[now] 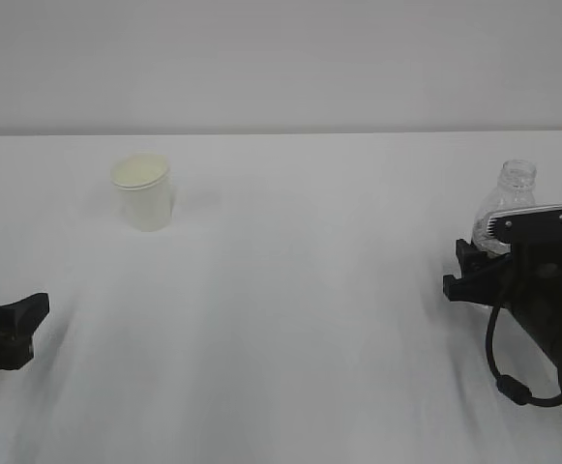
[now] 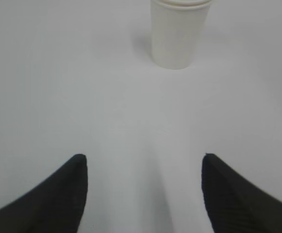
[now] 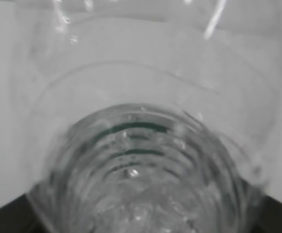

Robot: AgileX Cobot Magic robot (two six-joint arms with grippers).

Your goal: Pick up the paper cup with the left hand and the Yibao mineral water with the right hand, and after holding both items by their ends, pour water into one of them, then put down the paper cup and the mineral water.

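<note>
On the white table [image 1: 290, 319], the paper cup [image 1: 143, 192] stands upright at the far left, well apart from both arms. The left hand [image 1: 5, 329] sits low at the near left edge with its fingers [image 2: 58, 194] spread wide, nothing between them and touching nothing; in the left wrist view the cup [image 2: 179, 34] stands straight ahead, far beyond the fingertips.

At the right, the Yibao mineral water [image 1: 508, 208] stands upright with its capless neck showing above the right hand [image 1: 513, 261], which is pressed up against the bottle's lower part from the near side. The right wrist view is filled by the clear ribbed plastic [image 3: 141, 170], with dark finger tips just visible in the bottom corners on either side. The jaws stand fairly wide, flanking the bottle; whether they actually clamp it or only bracket it, the pictures do not let me tell.
</note>
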